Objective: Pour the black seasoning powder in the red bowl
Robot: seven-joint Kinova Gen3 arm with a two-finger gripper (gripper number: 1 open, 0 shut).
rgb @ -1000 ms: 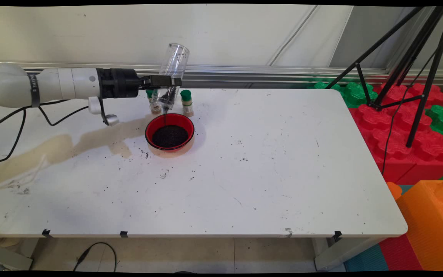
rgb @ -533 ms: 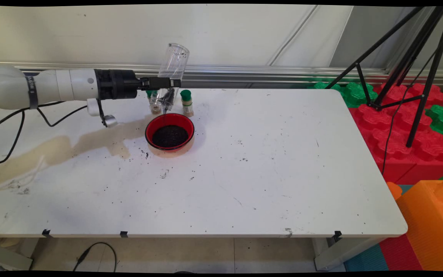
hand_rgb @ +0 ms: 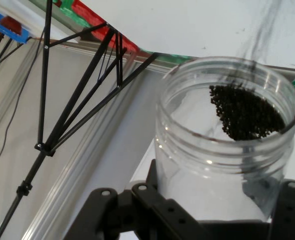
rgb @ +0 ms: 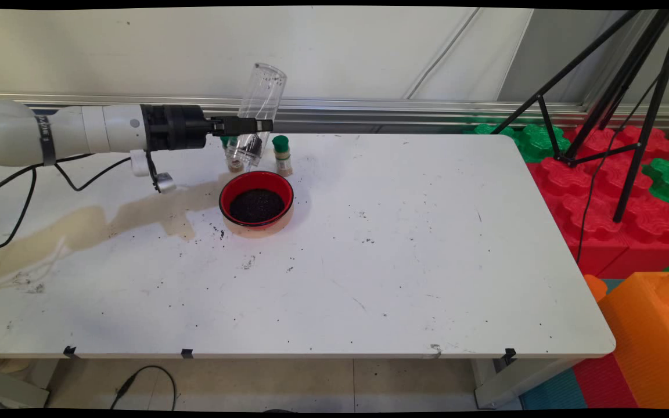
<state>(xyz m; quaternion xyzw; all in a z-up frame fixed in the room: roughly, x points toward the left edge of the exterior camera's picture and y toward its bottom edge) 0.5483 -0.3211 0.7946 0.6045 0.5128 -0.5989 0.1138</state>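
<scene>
In the main view the pincer point(rgb: 256, 125) reaches in from the left, closed around a clear plastic jar point(rgb: 258, 113) that it holds tipped mouth-down above the far rim of a red bowl point(rgb: 256, 201). The jar's base points up and to the right, toward the wall. The bowl sits on the white desk point(rgb: 404, 244) and holds a dark heap of granules point(rgb: 256, 205). Just behind the bowl stand 2 small spice bottles with green caps, 1 point(rgb: 281, 155) in plain sight to the right of the jar, the other point(rgb: 232, 155) partly hidden behind it. Dark specks lie scattered on the desk around the bowl, and the arm's tan shadow falls to its left. A black tripod point(rgb: 613, 98) stands beyond the desk's right end.

In the hand view the jar point(hand_rgb: 222, 160) fills the lower right, gripped between the black fingers point(hand_rgb: 292, 210). A small clump of dark granules point(hand_rgb: 245, 119) clings inside near its mouth.
</scene>
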